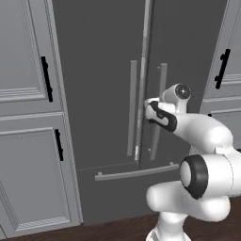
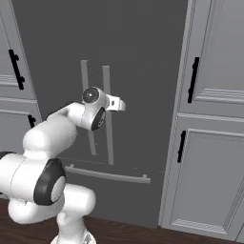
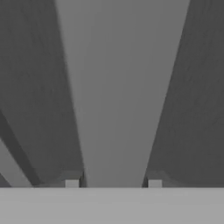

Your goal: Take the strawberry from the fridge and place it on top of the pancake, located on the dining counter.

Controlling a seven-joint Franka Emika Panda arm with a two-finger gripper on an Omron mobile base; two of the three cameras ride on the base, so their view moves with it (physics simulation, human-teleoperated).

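Two long grey bar handles stand side by side down the middle of the fridge [image 1: 99, 70], one on each door, with a third bar lying across the bottom drawer [image 1: 127, 193] below them. Left of the fridge are light-grey cabinets [image 1: 23, 117] with black handles; more of the same flank it on the right. The right fridge door looks slightly ajar, with a thin gap between the doors.

The arm reaches forward from the base to the right door's handle [image 1: 161, 89]. The claw [image 3: 113, 181] is closed narrow around that handle: in the hand view the pale bar [image 3: 120, 87] runs up the middle of the picture, and one dark fingertip [image 3: 71, 180] sits tight against each of its sides. In the right base view the hand meets the handle [image 2: 107, 81] about halfway along its length.
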